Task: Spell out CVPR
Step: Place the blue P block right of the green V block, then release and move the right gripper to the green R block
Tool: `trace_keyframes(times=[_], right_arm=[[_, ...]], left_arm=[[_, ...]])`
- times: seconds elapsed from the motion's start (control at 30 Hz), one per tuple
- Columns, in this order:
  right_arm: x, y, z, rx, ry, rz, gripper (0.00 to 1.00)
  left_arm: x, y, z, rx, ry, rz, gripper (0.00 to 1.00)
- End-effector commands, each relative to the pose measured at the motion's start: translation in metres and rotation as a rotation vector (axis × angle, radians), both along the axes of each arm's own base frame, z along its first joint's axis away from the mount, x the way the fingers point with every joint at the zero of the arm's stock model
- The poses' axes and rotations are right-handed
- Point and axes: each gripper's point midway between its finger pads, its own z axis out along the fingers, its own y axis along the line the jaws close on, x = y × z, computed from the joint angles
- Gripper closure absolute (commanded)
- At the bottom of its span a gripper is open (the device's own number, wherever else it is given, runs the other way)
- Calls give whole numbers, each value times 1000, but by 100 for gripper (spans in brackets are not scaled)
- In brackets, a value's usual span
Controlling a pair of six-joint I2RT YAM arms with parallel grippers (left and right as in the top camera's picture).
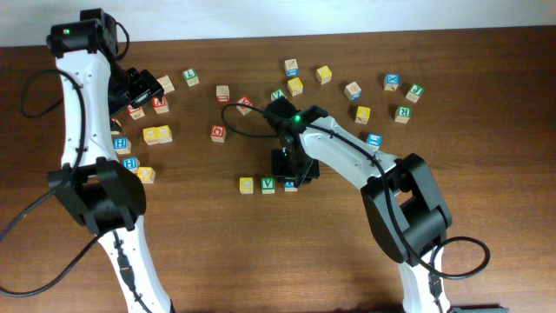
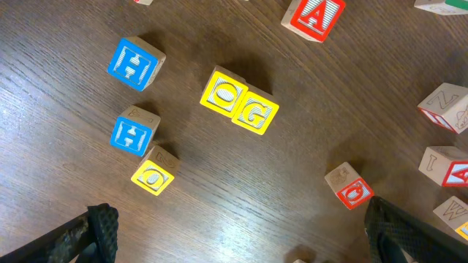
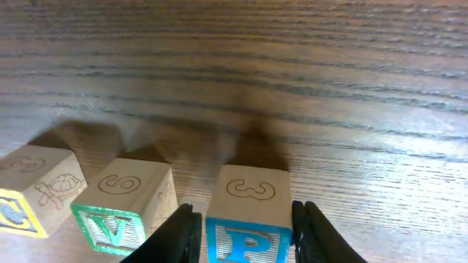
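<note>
Nearest you, at mid-counter (image 1: 217, 252), the word is being built as a row running left to right: C block (image 3: 29, 197), V block (image 3: 124, 201), then P block (image 3: 248, 191). Your right hand (image 3: 247, 237) is opening to let go of the P block, one finger at each side face, leaving it just right of the V block with a narrow gap between them. Gripping by the sides keeps the letter face turned like its neighbours' and lets one finger sit in that gap. I judge this to be the placing of the third letter of four. You cannot tell whether the P block rests on the wood or hangs just above it: its lower edge is cut off in the wrist view, and the arm covers most of it from overhead.

Farther back, loose blocks (image 1: 323, 74) lie scattered across the counter. No R can be picked out among them, since most letters are too small overhead.

At the far left, your left hand (image 2: 241, 226) hangs over a yellow pair (image 2: 240, 102), fingers spread wide and empty, well clear of the row. Only its fingertips show, at the lower corners of its own view. A red block (image 2: 351, 191) beside one of them bears a letter I cannot read surely.
</note>
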Motion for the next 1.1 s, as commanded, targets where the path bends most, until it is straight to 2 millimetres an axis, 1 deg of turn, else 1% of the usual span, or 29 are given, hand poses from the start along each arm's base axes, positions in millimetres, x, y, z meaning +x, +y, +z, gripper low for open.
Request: trace_keyframes(times=[0.0, 0.13, 0.2, 0.23, 0.27, 0.3, 0.33, 0.37, 0.4, 0.43, 0.47, 0.53, 0.6, 0.63, 0.67, 0.7, 0.73, 0.8, 0.83, 0.9, 0.93, 0.97, 1.03, 1.07], right_arm=[[-5, 5, 3, 20, 6, 13, 66], [-5, 6, 4, 26, 9, 14, 67], [2, 7, 13, 35, -14, 43, 67], [14, 5, 30, 34, -39, 38, 65], [24, -1, 46, 15, -65, 52, 57], [28, -5, 55, 7, -77, 65, 55], [34, -14, 67, -8, -87, 75, 54], [41, -37, 77, -72, -92, 44, 53], [44, -61, 80, -153, -91, 15, 42], [47, -86, 80, -198, -72, -37, 23], [51, -110, 79, -203, -43, -95, 15], [53, -139, 76, -200, -3, -172, 13], [56, -157, 64, -219, 8, -275, 13], [58, -162, 59, -219, 5, -315, 13], [62, -167, 50, -215, -3, -357, 16], [61, -172, 40, -212, 1, -373, 23], [59, -174, 31, -215, 8, -379, 25], [59, -174, 24, -213, 3, -379, 27], [60, -174, 18, -210, -5, -381, 29], [62, -174, 11, -203, -21, -383, 37], [61, -174, 4, -202, -25, -383, 40], [59, -174, -5, -201, -25, -383, 39], [54, -175, -11, -205, -15, -382, 40], [54, -175, -11, -205, -15, -382, 44]], left_arm=[[1, 3, 4, 12, -13, 15, 1], [1, 3, 4, 12, -13, 15, 1], [1, 3, 4, 12, -13, 15, 1], [1, 3, 4, 12, -13, 15, 1], [1, 3, 4, 12, -13, 15, 1], [1, 3, 4, 12, -13, 15, 1], [1, 3, 4, 12, -13, 15, 1], [1, 3, 4, 12, -13, 15, 1], [1, 3, 4, 12, -13, 15, 1], [1, 3, 4, 12, -13, 15, 1], [1, 3, 4, 12, -13, 15, 1], [1, 3, 4, 12, -13, 15, 1], [1, 3, 4, 12, -13, 15, 1], [1, 3, 4, 12, -13, 15, 1], [1, 3, 4, 12, -13, 15, 1], [1, 3, 4, 12, -13, 15, 1], [1, 3, 4, 12, -13, 15, 1], [1, 3, 4, 12, -13, 15, 1], [1, 3, 4, 12, -13, 15, 1], [1, 3, 4, 12, -13, 15, 1], [1, 3, 4, 12, -13, 15, 1], [1, 3, 4, 12, -13, 15, 1], [1, 3, 4, 12, -13, 15, 1], [1, 3, 4, 12, -13, 15, 1]])
